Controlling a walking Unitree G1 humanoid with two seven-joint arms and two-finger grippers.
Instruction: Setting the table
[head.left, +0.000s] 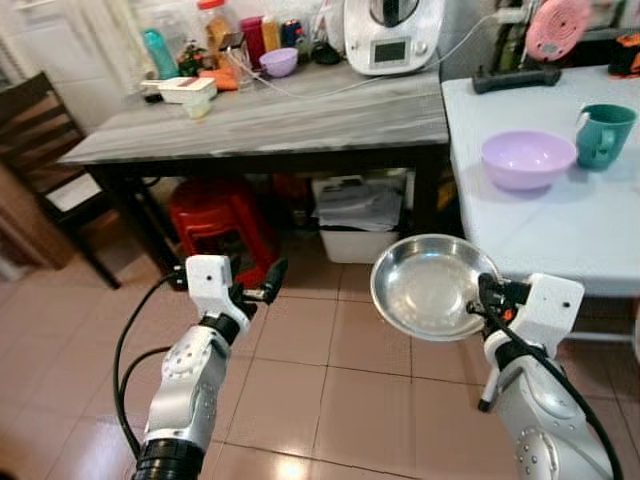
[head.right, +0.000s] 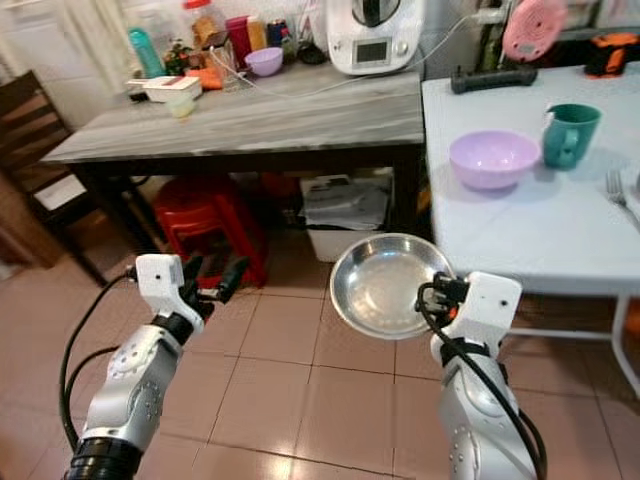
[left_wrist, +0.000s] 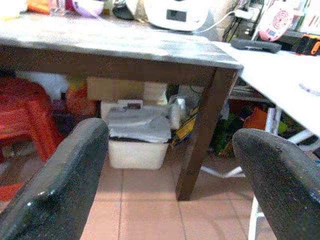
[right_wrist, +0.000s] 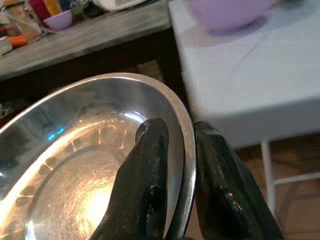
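Stool under the grey table: red stool (head.left: 218, 228) sits ahead of my left gripper, tucked beneath the tabletop, out of my path.

Left gripper: my left gripper (head.left: 262, 291) hangs over the floor tiles with its fingers spread wide and nothing between them; I judge it is kept free to steady or take something later.

Grey table: grey wooden table (head.left: 300, 118) stands ahead of my left side; its far end is crowded with bottles, a small purple bowl (head.left: 279, 61) and a white kitchen machine (head.left: 392, 32). I cannot tell what the small bowl holds.

Bin: white lidded bin (left_wrist: 138, 137) rests on the floor under that table, straight ahead along my left fingers.

Steel plate: steel plate (head.left: 433, 286) is the piece I am carrying; it is tilted, its hollow faces me, and it is empty and shiny.

Right gripper: my right gripper (right_wrist: 172, 150) is clamped narrow on the plate's rim, one finger inside the dish and one behind it, which is why the plate stands on a slant.

White table: white table (head.left: 560, 230) lies just beyond and to the right of my right gripper; I judge this is where the plate belongs.

Purple bowl: large purple bowl (head.left: 527, 158) sits on it, beyond the plate, and looks empty.

Mug: green mug (head.left: 603, 134) stands just right of that bowl; its inside is hidden from me.
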